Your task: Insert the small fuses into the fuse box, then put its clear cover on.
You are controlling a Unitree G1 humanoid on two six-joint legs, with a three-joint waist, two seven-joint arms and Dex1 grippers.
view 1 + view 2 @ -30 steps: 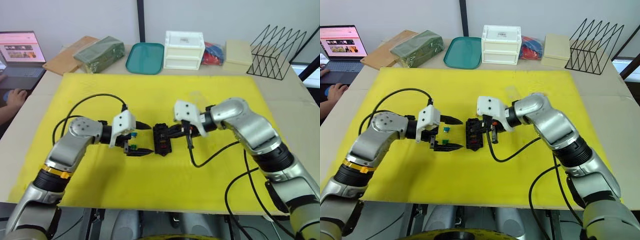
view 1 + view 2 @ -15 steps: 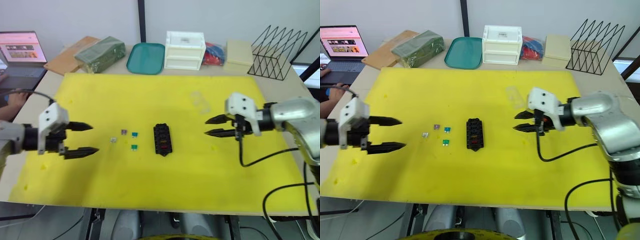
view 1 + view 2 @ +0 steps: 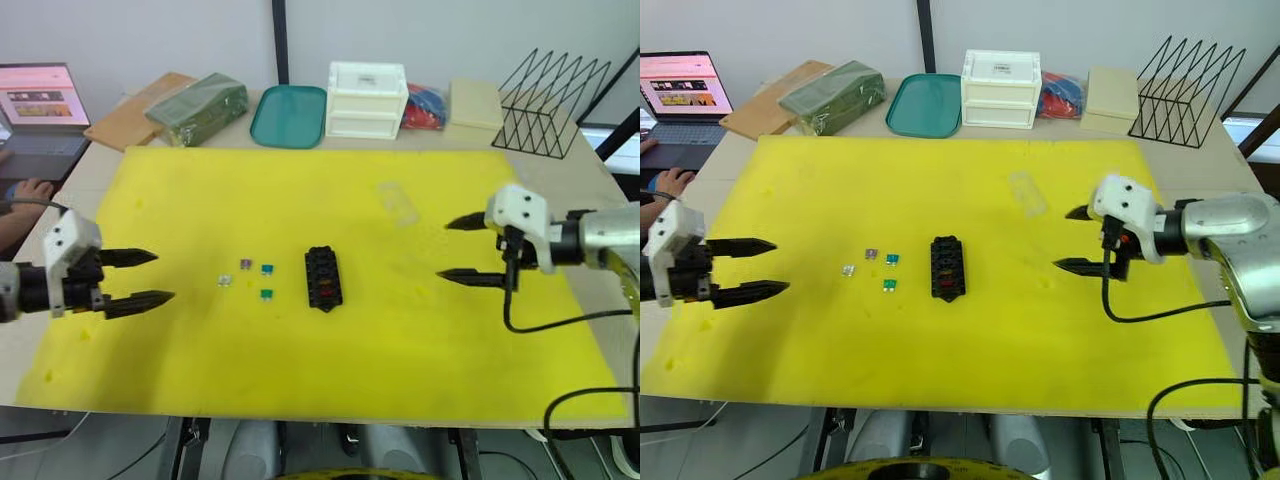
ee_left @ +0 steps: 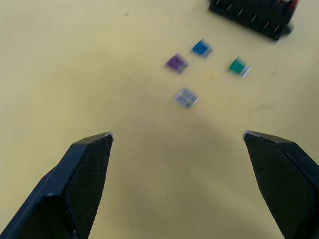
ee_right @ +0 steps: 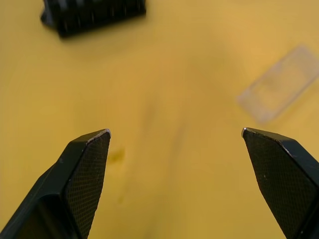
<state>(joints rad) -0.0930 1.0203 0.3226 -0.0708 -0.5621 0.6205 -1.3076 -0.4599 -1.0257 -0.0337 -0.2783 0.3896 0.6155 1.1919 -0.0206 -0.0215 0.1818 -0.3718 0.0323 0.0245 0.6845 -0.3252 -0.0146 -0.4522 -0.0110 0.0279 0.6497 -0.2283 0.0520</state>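
My left gripper [image 3: 140, 278] and right gripper [image 3: 455, 250] gape wide, empty, flanking the small black slotted plastic fuse box [image 3: 323, 278].

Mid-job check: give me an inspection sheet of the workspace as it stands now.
Surface: yellow mat on a table.
Job's things: fuse box mid-mat, red and orange fuses seated; grey, purple, teal and green fuses loose to its left; clear cover lies apart, off the box.
Clutter: teal tray, white drawer box, wire rack behind the mat.
Grippers: left pincer and right pincer open, empty, at opposite mat edges.
Cables: black cable hangs from the right arm.
Surroundings: laptop, a person's hand.
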